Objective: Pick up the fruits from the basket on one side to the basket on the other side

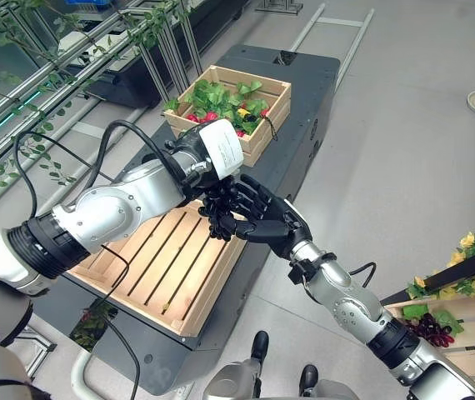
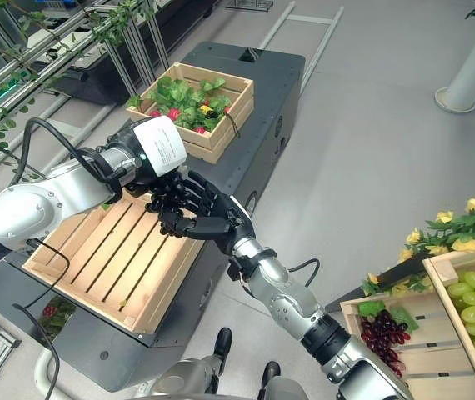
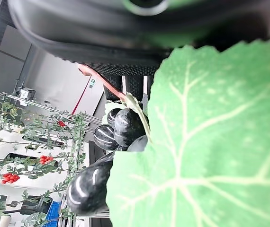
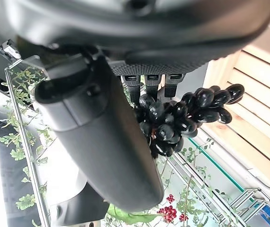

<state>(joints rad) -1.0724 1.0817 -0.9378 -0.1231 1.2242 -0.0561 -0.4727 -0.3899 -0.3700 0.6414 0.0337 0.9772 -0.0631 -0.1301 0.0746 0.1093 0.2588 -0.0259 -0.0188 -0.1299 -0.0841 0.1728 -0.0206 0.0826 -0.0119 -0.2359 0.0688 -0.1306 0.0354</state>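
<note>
Handover over empty slatted crate (image 1: 167, 275). Black grape bunch (image 4: 182, 118) sits between both hands; right hand (image 1: 262, 218) fingers not yet closed on it. Left hand (image 1: 208, 179) just above, its grip can't be told. Best: right hand secures bunch firmly before left moves away.

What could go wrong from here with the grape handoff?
1. Both hands meet at the black grape bunch over the far edge of the empty wooden crate. If the bunch slips before the right hand has it, it may fall outside the crate.
2. In the left wrist view a large green leaf hides most of the bunch, so the grip is hard to verify.
</note>
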